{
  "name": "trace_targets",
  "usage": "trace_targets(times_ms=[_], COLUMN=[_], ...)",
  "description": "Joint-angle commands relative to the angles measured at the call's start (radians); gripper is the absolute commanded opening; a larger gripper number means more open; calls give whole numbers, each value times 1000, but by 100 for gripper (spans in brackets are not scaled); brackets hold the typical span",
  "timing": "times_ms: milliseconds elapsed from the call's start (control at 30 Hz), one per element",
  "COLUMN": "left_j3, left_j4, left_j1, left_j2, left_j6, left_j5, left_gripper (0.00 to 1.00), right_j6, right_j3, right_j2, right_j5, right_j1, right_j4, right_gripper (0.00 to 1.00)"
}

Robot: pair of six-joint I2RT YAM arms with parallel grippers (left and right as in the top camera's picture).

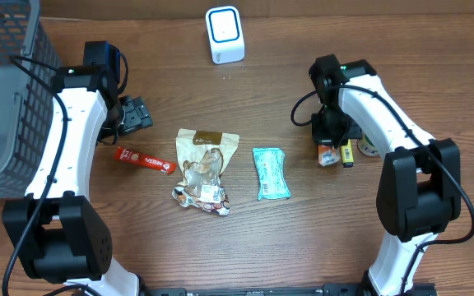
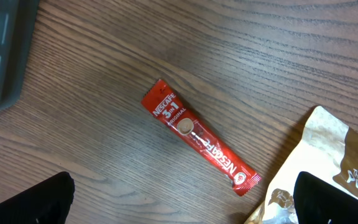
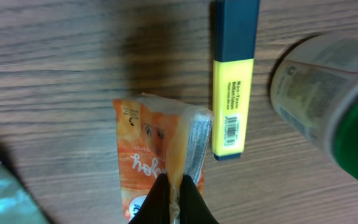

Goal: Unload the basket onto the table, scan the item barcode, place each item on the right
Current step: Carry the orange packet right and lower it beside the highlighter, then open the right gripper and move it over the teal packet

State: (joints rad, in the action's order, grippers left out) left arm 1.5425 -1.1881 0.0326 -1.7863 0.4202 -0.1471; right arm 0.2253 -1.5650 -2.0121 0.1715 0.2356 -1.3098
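right pincer (image 3: pixel 174 202) clamped on orange packet (image 3: pixel 145 143) edge, packet at 3 o'clock of counter (image 1: pixel 245 238), scanner (image 1: pixel 224 34) at 12 | left pincer (image 2: pixel 179 202) apart above red stick (image 2: pixel 197 138) | wire basket (image 1: pixel 6 49) at 10 o'clock, contents unclear

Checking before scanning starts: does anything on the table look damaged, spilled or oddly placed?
Nothing looks spilled or torn. Only oddity: the right gripper pinches the orange packet on a bunched-up fold, creasing its wrapper.
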Motion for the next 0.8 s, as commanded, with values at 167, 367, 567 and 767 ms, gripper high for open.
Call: trace_targets(times_ms=[167,367,567,767], left_j3=[14,14,14,14], left_j4=[0,0,0,0], left_j1=[-8,-8,-8,-8], left_j2=[0,0,0,0], left_j6=[6,7,6,6], left_j5=[-10,-10,-10,-10], left_gripper=[100,100,100,100], right_j6=[7,8,11,11], right_j3=[48,48,48,65], right_j2=[4,4,4,4], right_j5=[10,9,-90,-151], right_j1=[-2,-2,-1,-1], right_j4=[23,38,37,60], right_gripper=[17,32,34,31])
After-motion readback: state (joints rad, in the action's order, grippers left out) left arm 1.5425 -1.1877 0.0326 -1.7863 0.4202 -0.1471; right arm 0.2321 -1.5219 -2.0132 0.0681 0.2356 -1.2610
